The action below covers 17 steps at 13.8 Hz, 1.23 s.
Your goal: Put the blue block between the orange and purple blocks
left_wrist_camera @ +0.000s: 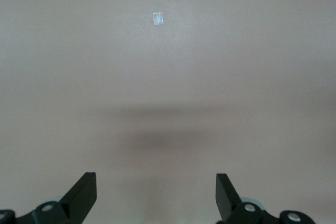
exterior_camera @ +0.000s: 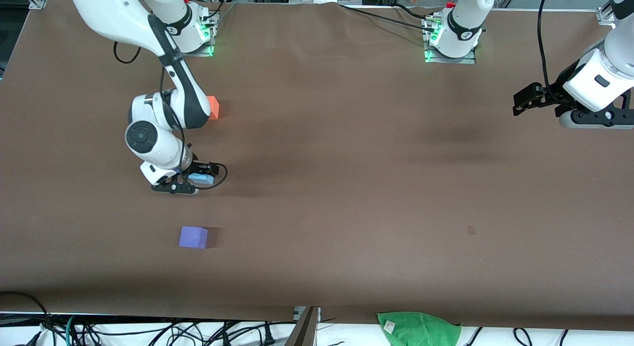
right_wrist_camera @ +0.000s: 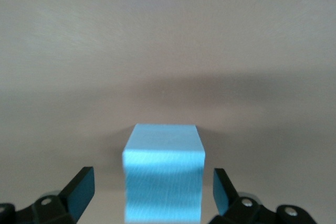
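The right end effector (exterior_camera: 195, 180) is low over the table (exterior_camera: 346, 187) toward the right arm's end, its fingers spread wide with a gap on each side of the blue block (exterior_camera: 202, 178), which sits flat between them without being gripped. The block is a cube with no long axis; in the right wrist view one face of it (right_wrist_camera: 163, 182) squarely faces the camera. The orange block (exterior_camera: 213, 107) lies farther from the front camera than the blue one, partly hidden by the right arm; the purple block (exterior_camera: 193, 237) lies nearer. The left end effector (exterior_camera: 526, 100) waits open above the left arm's end of the table, holding nothing.
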Each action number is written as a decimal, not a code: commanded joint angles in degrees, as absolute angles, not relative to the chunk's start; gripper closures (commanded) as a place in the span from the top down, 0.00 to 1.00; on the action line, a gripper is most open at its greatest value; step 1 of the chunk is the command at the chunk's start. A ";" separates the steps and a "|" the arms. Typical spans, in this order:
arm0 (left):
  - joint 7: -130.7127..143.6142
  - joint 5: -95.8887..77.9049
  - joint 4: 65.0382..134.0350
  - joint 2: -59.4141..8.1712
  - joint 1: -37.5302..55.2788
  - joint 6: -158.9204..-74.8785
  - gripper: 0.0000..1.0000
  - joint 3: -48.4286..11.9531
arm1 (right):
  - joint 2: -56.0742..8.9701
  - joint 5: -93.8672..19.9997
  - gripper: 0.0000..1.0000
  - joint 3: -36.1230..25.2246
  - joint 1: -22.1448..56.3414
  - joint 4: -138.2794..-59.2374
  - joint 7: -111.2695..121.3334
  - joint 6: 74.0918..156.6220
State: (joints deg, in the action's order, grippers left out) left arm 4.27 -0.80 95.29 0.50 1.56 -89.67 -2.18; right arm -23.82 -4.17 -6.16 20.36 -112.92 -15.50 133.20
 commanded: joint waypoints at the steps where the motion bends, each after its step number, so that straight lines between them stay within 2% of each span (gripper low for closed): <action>1: 3.96 -1.23 95.98 1.58 0.79 -89.03 1.00 -2.72 | -13.74 -5.10 1.00 -5.80 20.13 -109.80 -15.82 120.20; 4: 3.96 -1.23 96.06 1.58 0.79 -89.03 1.00 -2.72 | -5.74 -4.84 1.00 -7.55 20.04 -103.20 -15.38 105.16; 7: 3.96 -1.23 95.98 1.58 0.79 -89.12 1.00 -2.72 | -3.43 -4.22 1.00 -9.75 20.04 -94.61 -14.07 95.84; 9: 3.96 -1.23 95.98 1.58 0.79 -89.12 1.00 -2.72 | -3.34 -4.22 1.00 -9.15 19.25 -90.89 -11.18 89.59; 12: 3.87 -1.23 95.98 1.58 0.79 -89.12 1.00 -2.81 | -3.52 -4.48 1.00 -4.06 10.39 -88.25 -3.45 86.84; 17: 3.78 -1.23 95.89 1.58 0.79 -89.21 1.00 -2.81 | -4.13 -1.49 1.00 -3.87 10.55 -87.63 -3.60 86.66</action>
State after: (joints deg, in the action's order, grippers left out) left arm 4.27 -0.80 95.33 0.50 1.51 -89.60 -2.26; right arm -2.95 -2.58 -5.23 11.26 -89.85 -3.94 88.30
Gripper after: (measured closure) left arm 0.000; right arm 0.000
